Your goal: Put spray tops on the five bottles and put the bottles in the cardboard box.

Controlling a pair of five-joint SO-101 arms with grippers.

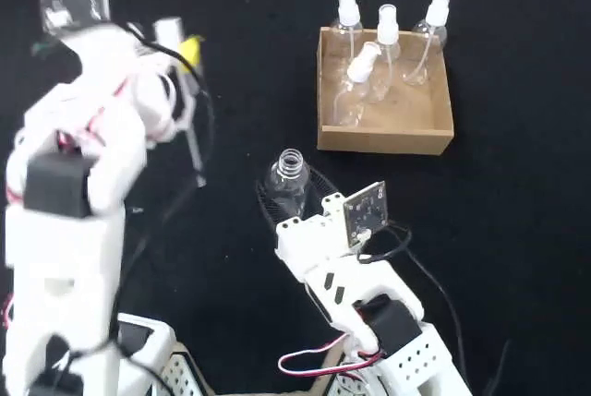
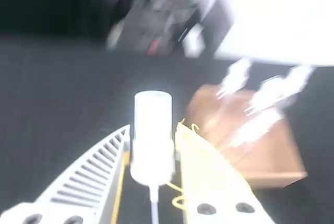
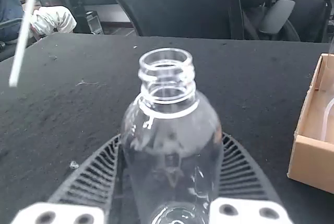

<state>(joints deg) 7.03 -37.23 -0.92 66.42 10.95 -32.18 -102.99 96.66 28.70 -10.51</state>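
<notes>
The left arm stands raised over the left side of the table (image 1: 517, 230). Its gripper (image 2: 152, 130) is closed on a spray top (image 2: 152, 135), whose tube hangs down. The right arm lies low, and its gripper (image 3: 169, 151) is clamped around an upright open bottle (image 3: 166, 93) near the box (image 1: 383, 142). The bottle's base is cut off at the wrist view's edge.

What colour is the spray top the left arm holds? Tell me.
White. The spray top shows best in the left wrist view.
</notes>
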